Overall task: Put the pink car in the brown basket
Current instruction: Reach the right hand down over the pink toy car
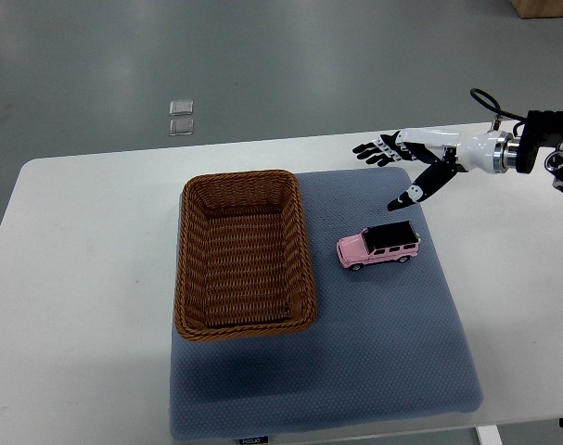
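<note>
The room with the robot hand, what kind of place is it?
Probably a robot test lab: a plain white table with a blue mat, a pink car and a brown basket, on a bare grey floor.

Right arm (541, 148) (edge-cropped), mat (355, 371) whole

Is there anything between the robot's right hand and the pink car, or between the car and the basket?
Nothing visible. The open right hand hovers above-right of the pink car; only bare blue mat separates it from the brown basket.

No legible text; a small white mark on the near edge of the blue mat (355, 389) (too small to read).
</note>
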You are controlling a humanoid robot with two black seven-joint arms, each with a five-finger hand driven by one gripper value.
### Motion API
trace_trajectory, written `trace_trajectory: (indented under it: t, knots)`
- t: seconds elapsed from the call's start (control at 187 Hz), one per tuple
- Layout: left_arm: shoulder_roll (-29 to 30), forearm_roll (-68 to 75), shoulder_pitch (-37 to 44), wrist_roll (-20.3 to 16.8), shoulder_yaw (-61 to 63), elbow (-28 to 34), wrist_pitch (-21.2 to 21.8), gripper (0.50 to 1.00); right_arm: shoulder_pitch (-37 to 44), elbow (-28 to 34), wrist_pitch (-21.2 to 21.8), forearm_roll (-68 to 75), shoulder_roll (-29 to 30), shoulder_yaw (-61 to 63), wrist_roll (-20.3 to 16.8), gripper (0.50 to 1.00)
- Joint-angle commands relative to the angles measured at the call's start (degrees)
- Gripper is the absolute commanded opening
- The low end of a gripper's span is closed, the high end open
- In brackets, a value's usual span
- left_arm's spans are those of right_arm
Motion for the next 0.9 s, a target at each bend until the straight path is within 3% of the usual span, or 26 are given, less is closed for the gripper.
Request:
trace_trajectory:
  t: [0.0, 0.332, 0.61, 0.894]
  knots:
    - [0.00, 0.00, 0.00, -0.01, -0.04, 0.00, -0.01, 1.000, 0.48, 1.50, -0.02, -3.74, -0.05, -2.58, 0.65, 0.917]
    - [0.00, 0.00, 0.00, -0.01, -0.04, 0.00, -0.01, 1.000, 0.22, 3.17, -0.13, -4.44, -0.14, -7.33, 0.65, 0.917]
    - [0.00, 0.00, 0.00, -0.01, -0.04, 0.00, -0.01, 1.000, -0.13, 3.17, -10.23, -4.62, 0.04, -13.57, 1.08, 0.915]
    - [0.00, 0.00, 0.00, -0.01, -0.04, 0.00, -0.01, 1.000, -0.92, 3.09, -13.13, -4.71, 0.66, -14.01, 1.35, 0.903]
